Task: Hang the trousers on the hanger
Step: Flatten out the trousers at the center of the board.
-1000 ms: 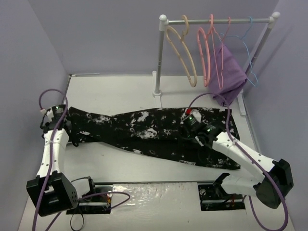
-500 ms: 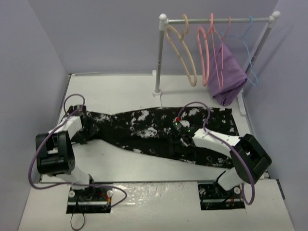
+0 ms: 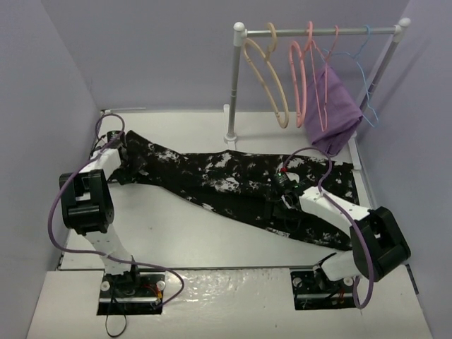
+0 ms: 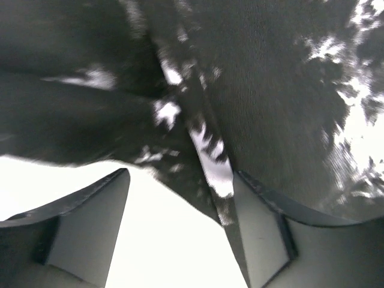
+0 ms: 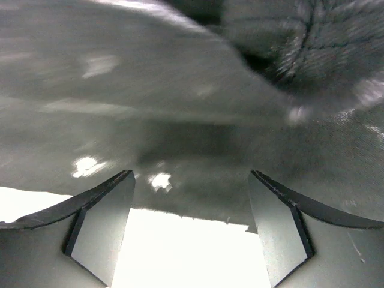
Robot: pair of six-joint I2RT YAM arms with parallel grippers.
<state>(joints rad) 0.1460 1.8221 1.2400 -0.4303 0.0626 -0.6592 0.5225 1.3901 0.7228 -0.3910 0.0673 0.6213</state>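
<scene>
While trousers [image 3: 233,185] sprawl on table [image 3: 176,233], beige hanger [image 3: 282,119] on rack [image 3: 234,78], left claw [image 4: 180,180] and right claw [image 5: 192,177] spread apart, seemingly gripping nothing

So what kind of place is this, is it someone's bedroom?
Probably a robot practice booth, not a bedroom. Plain purple walls box in a white table, the left arm and right arm are bolted to its near edge, and a small rail of hangers stands behind the spotty trousers.

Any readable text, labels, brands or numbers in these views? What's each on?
None readable.
The trousers show only white blotches, no lettering.
The beige hanger looks unmarked.
Anything on the left arm's base plate is too small to read.
</scene>
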